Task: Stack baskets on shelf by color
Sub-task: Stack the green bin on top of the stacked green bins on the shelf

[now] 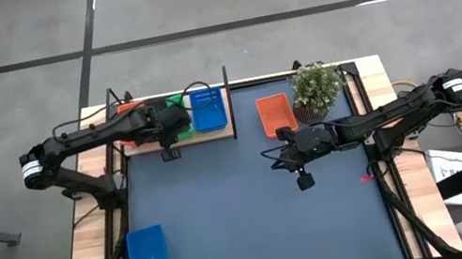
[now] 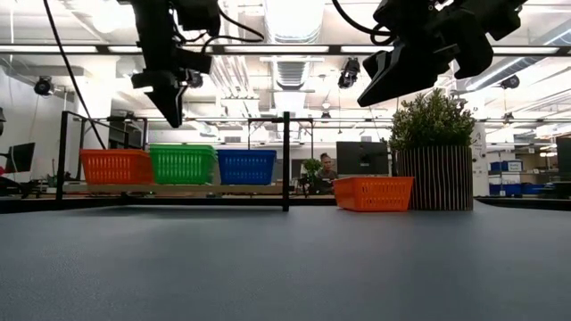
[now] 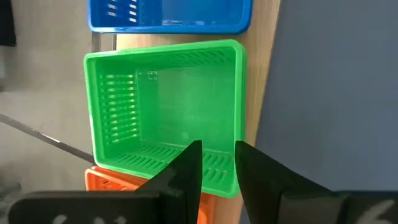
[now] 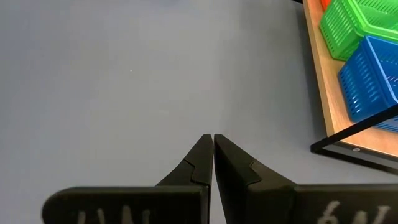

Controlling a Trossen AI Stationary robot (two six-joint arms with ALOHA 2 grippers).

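Note:
The wooden shelf (image 1: 222, 133) lies at the table's far left, with a black post (image 1: 229, 101) at its right end. A red-orange basket (image 1: 128, 117), a green basket (image 1: 182, 130) and a blue basket (image 1: 209, 110) stand side by side on it. Another red-orange basket (image 1: 275, 114) sits on the mat, and another blue basket (image 1: 147, 254) lies near left. My left gripper (image 3: 217, 163) is open above the green basket (image 3: 165, 112), clear of it in the low view (image 2: 169, 111). My right gripper (image 4: 213, 142) is shut and empty above the mat (image 1: 266, 155).
A potted plant (image 1: 318, 90) stands at the far edge, right of the loose red-orange basket (image 2: 374, 193). The dark mat (image 1: 258, 229) covers most of the table, with bare mat in the middle and near right. A person sits in the room behind (image 2: 325, 169).

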